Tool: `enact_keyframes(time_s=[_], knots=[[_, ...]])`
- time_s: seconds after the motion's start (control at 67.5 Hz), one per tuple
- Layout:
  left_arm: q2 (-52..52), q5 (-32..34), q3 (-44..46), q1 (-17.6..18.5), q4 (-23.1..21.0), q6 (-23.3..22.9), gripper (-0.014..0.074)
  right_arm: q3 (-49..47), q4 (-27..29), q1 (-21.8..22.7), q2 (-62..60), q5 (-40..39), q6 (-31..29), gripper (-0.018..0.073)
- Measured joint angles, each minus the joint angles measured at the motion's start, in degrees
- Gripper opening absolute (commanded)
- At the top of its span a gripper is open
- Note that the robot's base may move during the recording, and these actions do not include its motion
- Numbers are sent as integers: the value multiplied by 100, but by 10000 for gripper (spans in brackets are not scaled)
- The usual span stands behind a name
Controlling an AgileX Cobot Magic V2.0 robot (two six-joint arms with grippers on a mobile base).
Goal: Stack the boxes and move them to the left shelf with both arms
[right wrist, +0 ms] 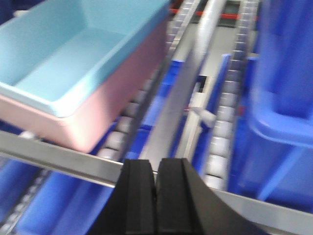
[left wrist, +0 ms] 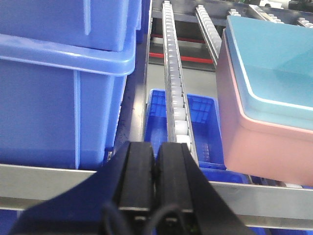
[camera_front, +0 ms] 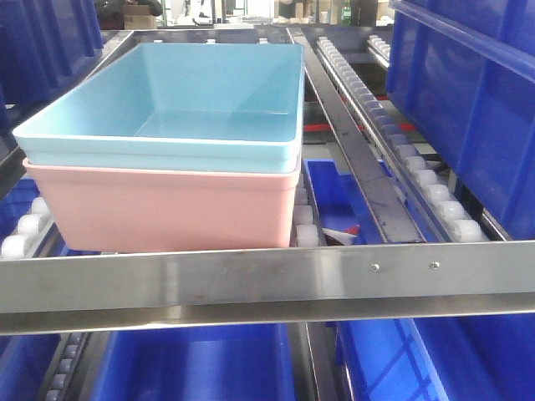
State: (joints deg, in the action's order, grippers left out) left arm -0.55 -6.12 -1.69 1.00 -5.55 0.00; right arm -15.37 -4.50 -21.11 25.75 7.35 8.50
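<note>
The light blue box (camera_front: pixel 180 100) is nested inside the salmon pink box (camera_front: pixel 167 209), and the stack rests on the white rollers of the left shelf (camera_front: pixel 251 284), just behind its flat steel front bar. Seen from the left wrist, the stack (left wrist: pixel 269 98) lies to the right of my left gripper (left wrist: pixel 155 147), which is shut and empty in front of the bar. In the right wrist view the stack (right wrist: pixel 78 73) sits up and to the left of my right gripper (right wrist: pixel 155 164), also shut on nothing. Neither gripper touches the boxes.
Dark blue crates (camera_front: pixel 468 109) fill the lane to the right and stand at the left (left wrist: pixel 63 83). More blue crates (camera_front: pixel 192 368) sit on the level below. Roller rails (camera_front: pixel 418 175) and steel dividers (camera_front: pixel 351 142) run back between the lanes.
</note>
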Motion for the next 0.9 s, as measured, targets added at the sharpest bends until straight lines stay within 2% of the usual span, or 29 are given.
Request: enact_keyframes(time_s=[0.163, 0.311, 0.444, 0.903], knots=[[0, 0, 0, 0, 0, 0, -7, 575, -14, 1056, -1042, -61, 0, 58], [0, 0, 0, 0, 0, 0, -7, 1305, -31, 1691, -2057, -271, 0, 58], [0, 0, 0, 0, 0, 0, -7, 1664, -31, 1803, -2601, -360, 0, 58], [0, 0, 0, 0, 0, 0, -7, 1705, -31, 1802, -2640, -549, 0, 58]])
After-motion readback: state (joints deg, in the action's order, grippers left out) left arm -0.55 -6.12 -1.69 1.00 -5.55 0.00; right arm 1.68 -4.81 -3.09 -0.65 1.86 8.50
